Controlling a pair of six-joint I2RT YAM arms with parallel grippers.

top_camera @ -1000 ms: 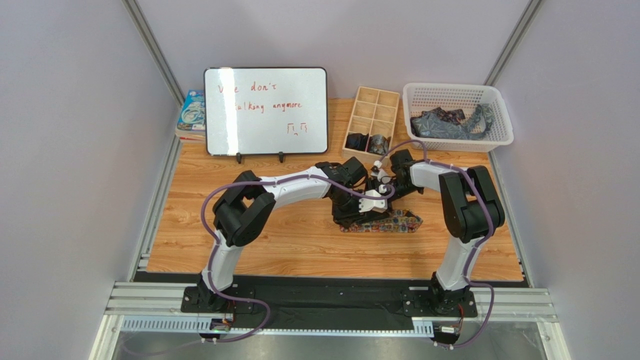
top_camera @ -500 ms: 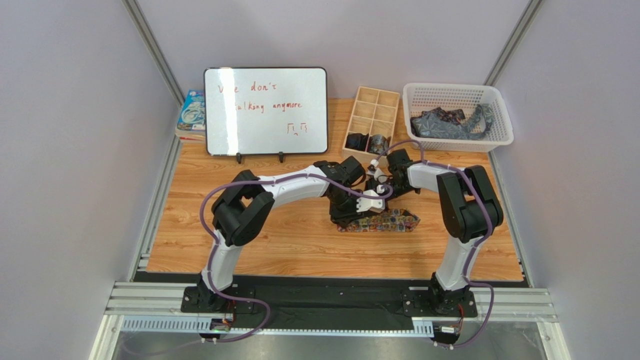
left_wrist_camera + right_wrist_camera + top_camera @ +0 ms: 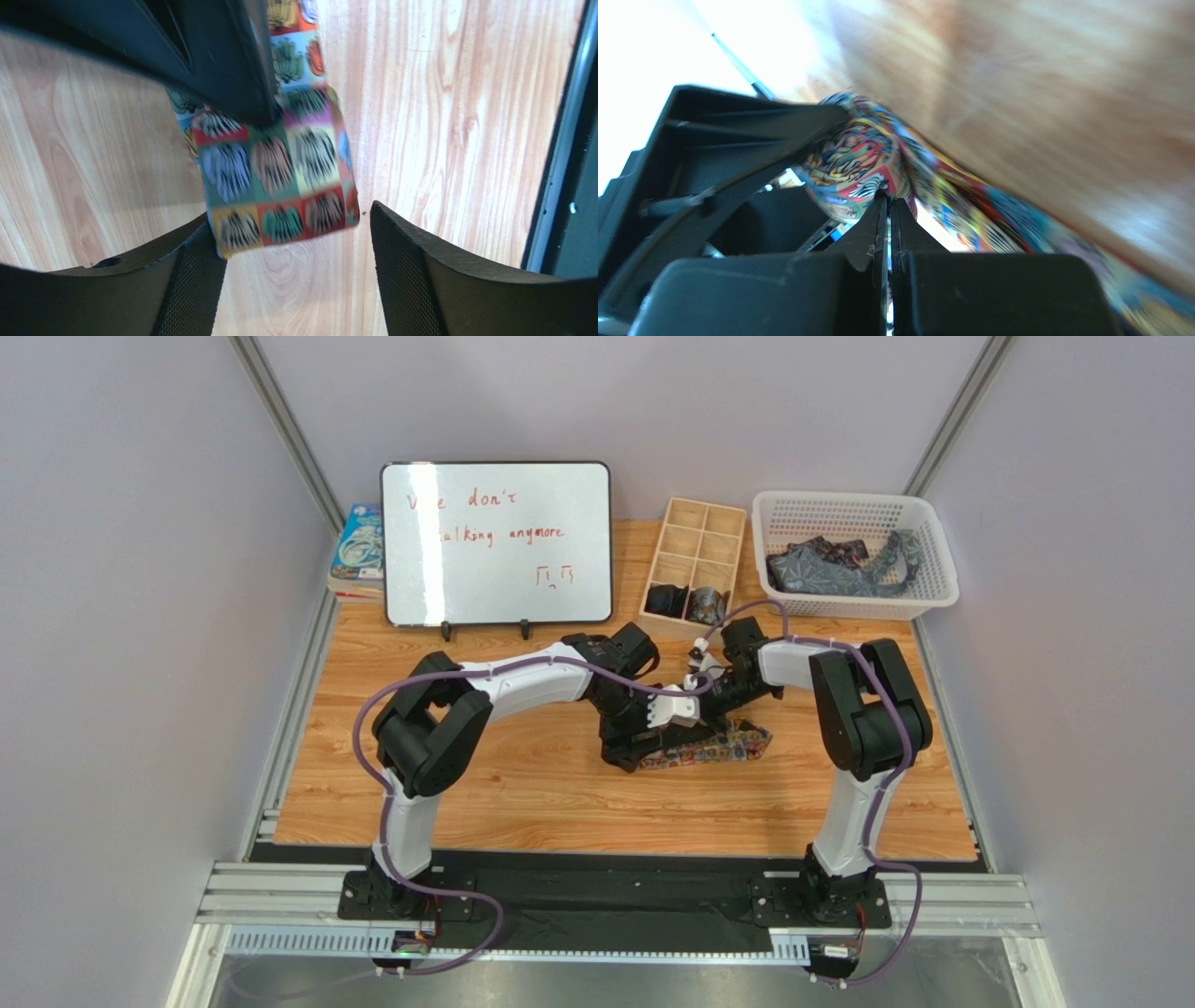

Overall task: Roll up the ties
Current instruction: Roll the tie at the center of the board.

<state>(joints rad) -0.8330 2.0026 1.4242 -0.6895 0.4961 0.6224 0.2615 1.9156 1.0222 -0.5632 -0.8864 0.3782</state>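
Note:
The multicoloured tie (image 3: 716,746) lies on the wooden table (image 3: 463,784) between both arms. In the left wrist view its checked end (image 3: 281,175) sits between the spread fingers of my left gripper (image 3: 293,217), touching the left finger (image 3: 189,280) and apart from the right one. My left gripper (image 3: 657,711) is open. My right gripper (image 3: 889,199) is shut, its tips pinching the tie's fabric just under a small rolled part (image 3: 854,161). In the top view the right gripper (image 3: 697,689) sits close to the right of the left one.
A wooden compartment box (image 3: 701,525) holds rolled dark ties (image 3: 686,601) in its near cells. A white basket (image 3: 853,511) at the back right holds more dark ties (image 3: 828,564). A whiteboard (image 3: 497,543) stands at the back left, with a book (image 3: 358,546) beside it.
My left gripper has opened off the tie and my right gripper has shut on it. Both grippers and the tie have shifted slightly left.

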